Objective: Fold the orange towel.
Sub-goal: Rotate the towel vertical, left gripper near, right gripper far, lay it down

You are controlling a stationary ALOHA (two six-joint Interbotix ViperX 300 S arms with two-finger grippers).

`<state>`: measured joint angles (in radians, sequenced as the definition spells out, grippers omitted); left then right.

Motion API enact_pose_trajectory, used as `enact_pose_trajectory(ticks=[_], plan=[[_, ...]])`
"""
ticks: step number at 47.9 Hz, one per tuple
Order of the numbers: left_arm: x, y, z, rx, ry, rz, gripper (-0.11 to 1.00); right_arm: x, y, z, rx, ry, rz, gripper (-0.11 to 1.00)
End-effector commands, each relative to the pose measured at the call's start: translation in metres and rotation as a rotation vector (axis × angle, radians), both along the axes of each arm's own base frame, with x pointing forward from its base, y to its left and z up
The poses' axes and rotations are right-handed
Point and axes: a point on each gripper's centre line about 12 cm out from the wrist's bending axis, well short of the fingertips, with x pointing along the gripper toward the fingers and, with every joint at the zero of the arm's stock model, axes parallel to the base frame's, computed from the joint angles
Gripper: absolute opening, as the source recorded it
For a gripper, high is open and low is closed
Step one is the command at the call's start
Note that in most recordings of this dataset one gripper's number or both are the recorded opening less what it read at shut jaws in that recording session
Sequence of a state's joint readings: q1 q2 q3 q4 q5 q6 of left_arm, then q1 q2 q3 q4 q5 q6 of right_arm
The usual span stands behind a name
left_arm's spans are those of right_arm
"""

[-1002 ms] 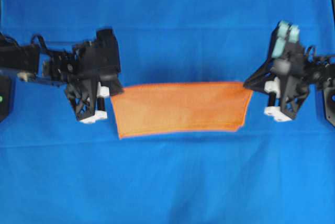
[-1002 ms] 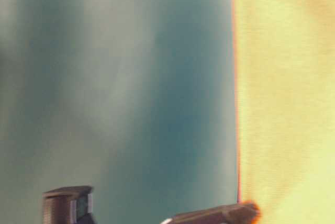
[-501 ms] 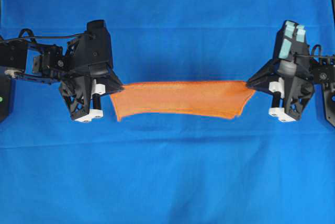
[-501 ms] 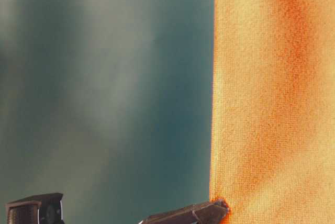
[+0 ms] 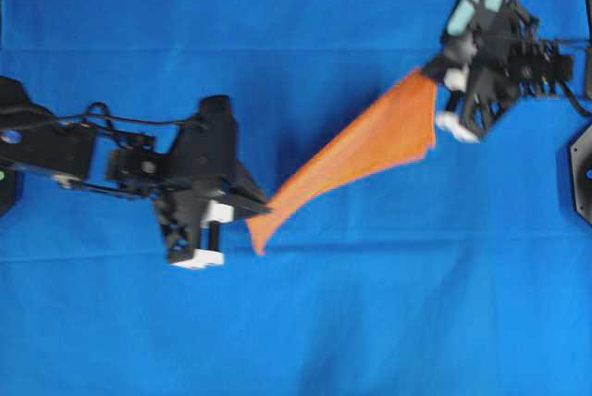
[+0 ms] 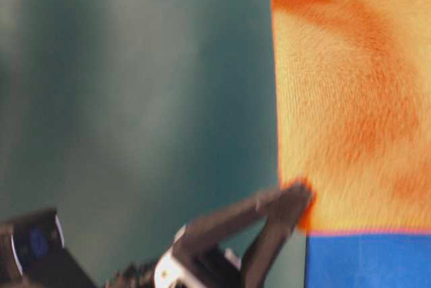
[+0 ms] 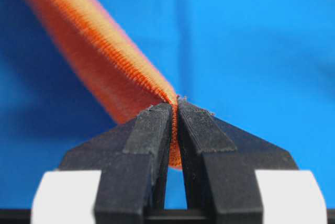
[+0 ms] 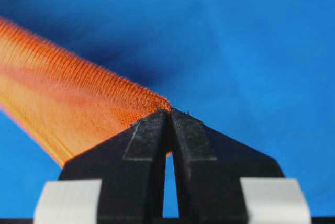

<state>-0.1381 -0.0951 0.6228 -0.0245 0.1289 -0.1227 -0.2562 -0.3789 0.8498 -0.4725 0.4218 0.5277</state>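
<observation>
Since the earlier frame the orange towel (image 5: pixel 356 157) has been swung from a level span into a diagonal, low near the left gripper (image 5: pixel 257 212) and high at the right gripper (image 5: pixel 433 81). It is held stretched above the blue table cover (image 5: pixel 296 322). One corner is pinched in each gripper, fingers (image 7: pixel 152 130) closed tight on the cloth.

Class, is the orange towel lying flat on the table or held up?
Held up: the orange towel hangs stretched between left gripper and right gripper, both pinching corners.
</observation>
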Motion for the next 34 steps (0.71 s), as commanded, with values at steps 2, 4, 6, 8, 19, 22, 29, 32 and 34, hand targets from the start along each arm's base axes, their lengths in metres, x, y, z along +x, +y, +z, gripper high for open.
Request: enact_pose_trajectory(ticks=[2, 4, 6, 8, 19, 22, 29, 32, 34], plan=[[0.029, -0.017, 0.017, 0.023, -0.086, -0.056, 0.03, 0.015, -0.025, 0.012, -0.051, -0.034, -0.026, 0.03], [0.038, -0.023, 0.018, 0.041, -0.098, -0.081, 0.03, 0.02, -0.032, 0.014, -0.061, -0.04, -0.031, 0.03], [0.046, -0.029, 0.02, 0.063, -0.11, -0.106, 0.03, 0.025, -0.038, 0.016, -0.074, -0.046, -0.033, 0.03], [0.054, -0.034, 0.022, 0.085, -0.124, -0.13, 0.03, 0.031, -0.045, 0.017, -0.087, -0.053, -0.033, 0.03], [0.084, -0.054, 0.033, 0.174, -0.186, -0.22, 0.03, 0.064, -0.067, 0.026, -0.145, -0.06, -0.02, 0.03], [0.087, -0.055, 0.032, 0.186, -0.19, -0.23, 0.03, 0.071, -0.07, 0.027, -0.149, -0.062, -0.02, 0.03], [0.088, -0.057, 0.027, 0.189, -0.179, -0.235, 0.03, 0.076, -0.073, 0.029, -0.155, -0.066, -0.02, 0.03], [0.089, -0.057, 0.025, 0.189, -0.18, -0.235, 0.03, 0.076, -0.073, 0.029, -0.156, -0.06, -0.022, 0.03], [0.091, -0.057, 0.024, 0.188, -0.182, -0.234, 0.03, 0.074, -0.073, 0.027, -0.154, -0.053, -0.025, 0.03]])
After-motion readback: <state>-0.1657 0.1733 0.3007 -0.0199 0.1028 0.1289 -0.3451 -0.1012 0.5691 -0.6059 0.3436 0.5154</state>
